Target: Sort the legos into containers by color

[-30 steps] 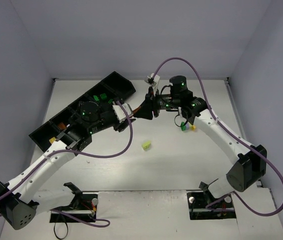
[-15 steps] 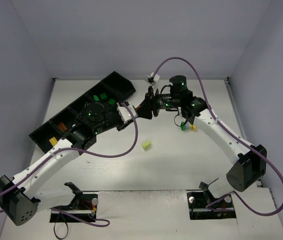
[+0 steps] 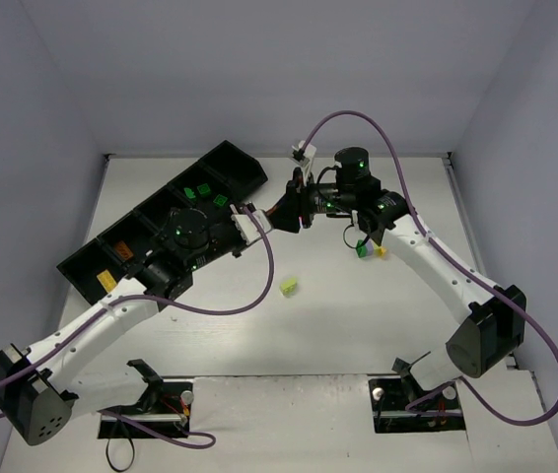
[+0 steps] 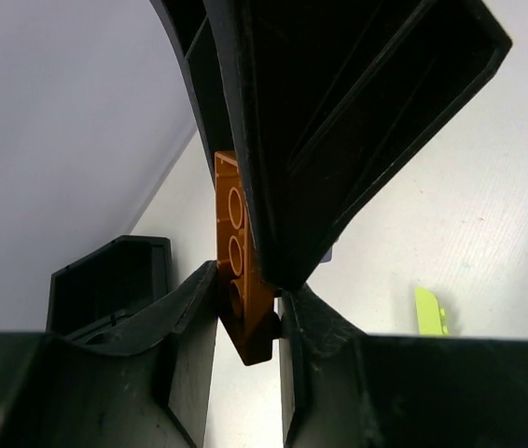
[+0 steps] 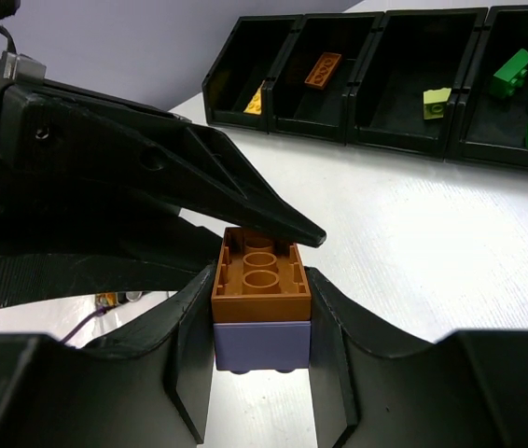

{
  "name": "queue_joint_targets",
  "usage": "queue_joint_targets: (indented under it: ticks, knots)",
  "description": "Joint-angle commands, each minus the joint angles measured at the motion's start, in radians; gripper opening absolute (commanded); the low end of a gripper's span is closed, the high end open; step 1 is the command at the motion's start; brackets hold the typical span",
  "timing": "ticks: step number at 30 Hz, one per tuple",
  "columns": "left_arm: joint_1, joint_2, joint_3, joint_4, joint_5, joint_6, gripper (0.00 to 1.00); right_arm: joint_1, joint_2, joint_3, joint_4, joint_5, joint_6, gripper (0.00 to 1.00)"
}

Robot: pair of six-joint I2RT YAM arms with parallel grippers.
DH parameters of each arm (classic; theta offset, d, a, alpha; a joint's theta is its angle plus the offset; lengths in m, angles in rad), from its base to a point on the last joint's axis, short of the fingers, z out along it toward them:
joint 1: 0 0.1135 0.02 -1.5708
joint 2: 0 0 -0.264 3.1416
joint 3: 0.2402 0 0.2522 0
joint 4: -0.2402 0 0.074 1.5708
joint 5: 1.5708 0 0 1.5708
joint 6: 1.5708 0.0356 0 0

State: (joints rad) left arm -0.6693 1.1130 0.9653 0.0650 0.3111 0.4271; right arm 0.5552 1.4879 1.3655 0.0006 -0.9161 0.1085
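The right gripper (image 5: 261, 308) is clamped on a two-brick stack, a brown brick (image 5: 260, 273) seated on a purple brick (image 5: 262, 345), with its fingers flanking both. The left gripper (image 4: 248, 299) meets it head-on and is closed on the lower end of the same brown brick, so both tools grip one stack above the table (image 3: 358, 325). Compared with a second ago, the left arm's wrist has moved slightly toward the near edge and its forearm has swung to the right. The right arm has barely moved, and the two grippers remain joined at the same spot. The loose lime brick (image 3: 288, 287) on the table lies where it did, as do the green brick (image 3: 363, 249) and the yellow brick (image 3: 381, 252) just beside the right forearm. The black tray (image 3: 232, 166) runs diagonally along the left of the table, and its far end is just beside the joined grippers and near the back wall. In the right wrist view its compartments hold, in order, a yellow piece, a brown plate, a lime brick and three green bricks. The broadest bare tabletop lies between the grippers and the arm bases, broken only by the lime brick. To the right of the right arm only a narrow strip runs along the side wall. The left arm's purple cable (image 3: 259, 286) loops over the table close to the lime brick.
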Motion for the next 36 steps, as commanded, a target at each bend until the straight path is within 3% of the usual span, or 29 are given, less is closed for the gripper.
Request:
queue_joint_targets:
  ticks: [1,2,5,12,24,36]
  knots:
    - [-0.003,-0.030,-0.014,0.162,-0.073,-0.004,0.00,0.009,-0.008,0.046,0.059,-0.046,0.023,0.29]
    - [-0.004,-0.035,-0.022,0.179,-0.078,-0.010,0.00,0.008,-0.009,0.046,0.061,-0.031,0.025,0.42]
    - [-0.004,-0.045,-0.040,0.191,-0.093,-0.017,0.00,0.005,-0.018,0.046,0.059,-0.001,0.031,0.61]
    - [-0.004,-0.053,-0.060,0.183,-0.106,-0.025,0.00,-0.014,-0.038,0.037,0.058,0.055,0.037,0.76]
    - [-0.004,-0.068,-0.080,0.219,-0.116,-0.039,0.00,-0.021,-0.049,0.001,0.059,0.151,0.109,0.68]
    - [-0.023,-0.031,-0.065,0.237,-0.155,-0.011,0.00,-0.020,-0.048,0.017,0.062,0.169,0.189,0.42]
